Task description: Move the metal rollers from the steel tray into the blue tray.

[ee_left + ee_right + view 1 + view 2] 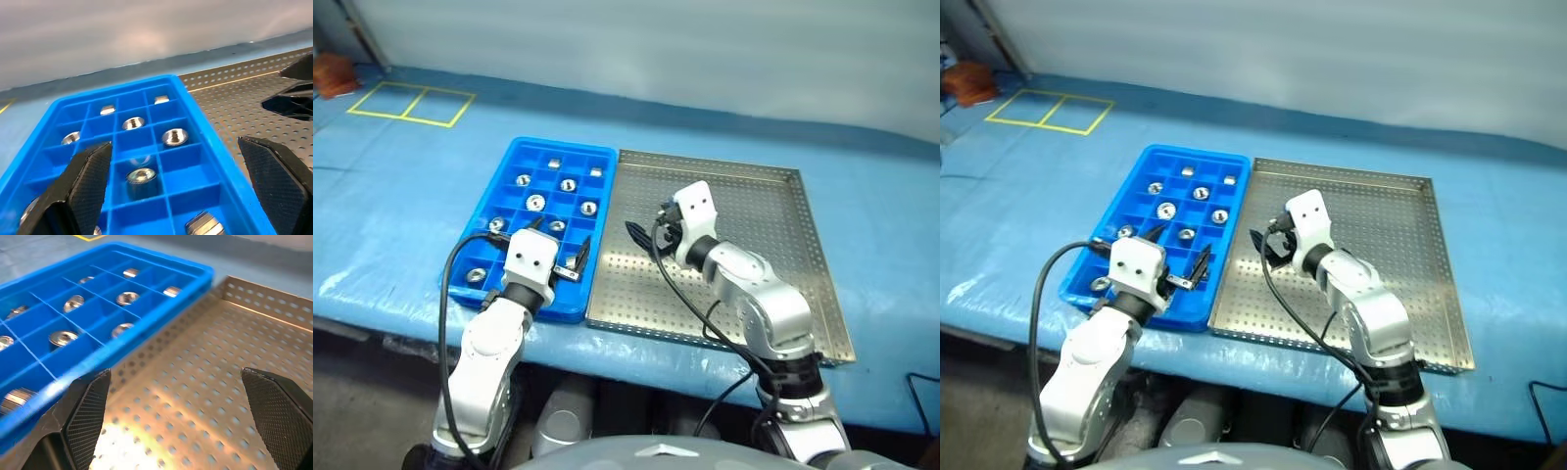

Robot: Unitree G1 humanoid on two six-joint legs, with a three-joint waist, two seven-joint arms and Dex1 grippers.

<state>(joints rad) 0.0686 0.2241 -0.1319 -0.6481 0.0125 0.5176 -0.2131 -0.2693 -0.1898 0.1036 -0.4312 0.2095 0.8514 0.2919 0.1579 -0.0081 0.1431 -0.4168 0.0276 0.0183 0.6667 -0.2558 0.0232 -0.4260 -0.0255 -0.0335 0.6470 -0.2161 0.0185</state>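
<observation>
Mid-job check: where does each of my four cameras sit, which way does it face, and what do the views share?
Left and right eye views: on the head, looking forward and down at the blue tray beside the steel tray; both arms show, left gripper and right gripper.
Left wrist view: along its open fingers over metal rollers in compartments.
Right wrist view: along its open fingers over perforated steel floor.
Shared: both trays appear in all four views.
</observation>
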